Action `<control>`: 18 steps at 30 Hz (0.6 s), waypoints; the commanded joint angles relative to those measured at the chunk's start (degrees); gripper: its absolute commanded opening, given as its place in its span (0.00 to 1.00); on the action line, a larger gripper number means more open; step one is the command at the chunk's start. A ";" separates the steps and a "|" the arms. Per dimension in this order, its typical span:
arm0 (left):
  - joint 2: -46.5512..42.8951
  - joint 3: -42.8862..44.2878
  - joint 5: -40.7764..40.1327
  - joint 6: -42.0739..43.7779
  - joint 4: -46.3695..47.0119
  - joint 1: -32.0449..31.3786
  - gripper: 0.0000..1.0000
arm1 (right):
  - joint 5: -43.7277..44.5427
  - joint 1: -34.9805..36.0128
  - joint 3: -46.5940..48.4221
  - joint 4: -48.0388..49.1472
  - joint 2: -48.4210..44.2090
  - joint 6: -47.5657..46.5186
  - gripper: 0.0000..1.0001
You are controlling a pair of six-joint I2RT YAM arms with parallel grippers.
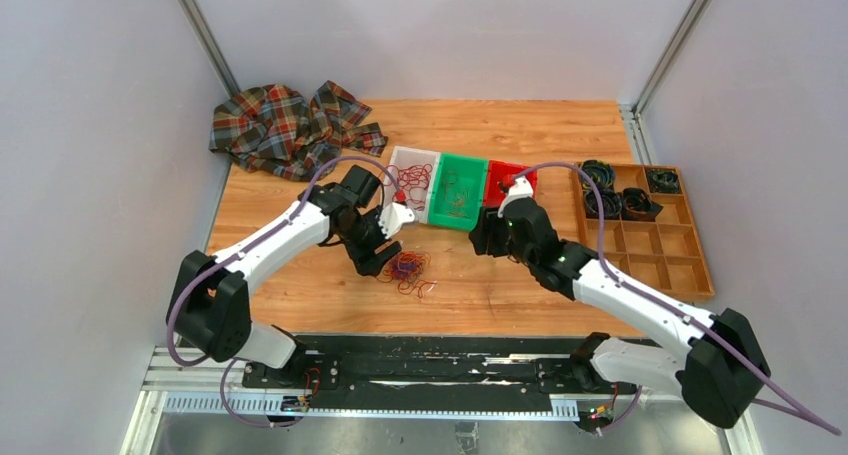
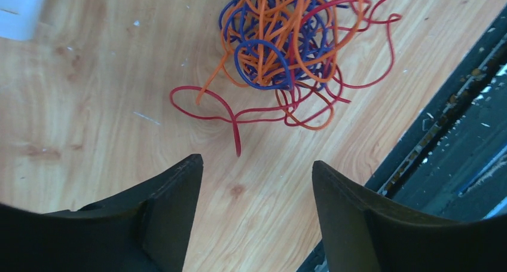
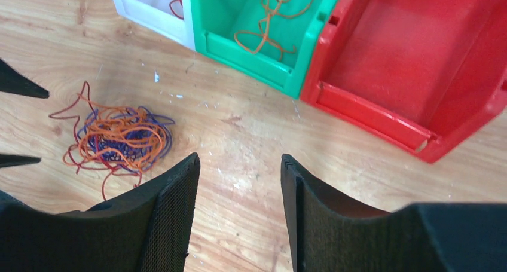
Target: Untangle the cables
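A tangle of red, orange and purple cables (image 1: 406, 269) lies on the wooden table in front of the bins. It shows close in the left wrist view (image 2: 286, 45) and at the left of the right wrist view (image 3: 118, 139). My left gripper (image 1: 378, 258) is open and empty just left of the tangle; its fingers (image 2: 173, 212) hover above bare wood short of a loose red end. My right gripper (image 1: 482, 237) is open and empty to the right of the tangle, in front of the green bin (image 3: 263, 27) and red bin (image 3: 412, 69).
A white bin (image 1: 414, 180) holds red cables, the green bin (image 1: 457, 190) holds orange ones, the red bin (image 1: 505, 180) looks empty. A plaid cloth (image 1: 290, 125) lies at the back left. A wooden divided tray (image 1: 645, 230) with black coils stands right.
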 commanded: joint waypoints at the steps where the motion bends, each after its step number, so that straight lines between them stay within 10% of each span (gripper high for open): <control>1: 0.75 -3.71 -1.64 -2.19 9.45 -0.47 0.69 | -0.72 0.76 -4.10 2.57 -4.73 1.17 0.52; 18: 3.17 -1.92 -2.31 -0.06 8.76 -0.43 0.10 | -3.60 1.64 -5.17 3.23 -6.28 1.18 0.39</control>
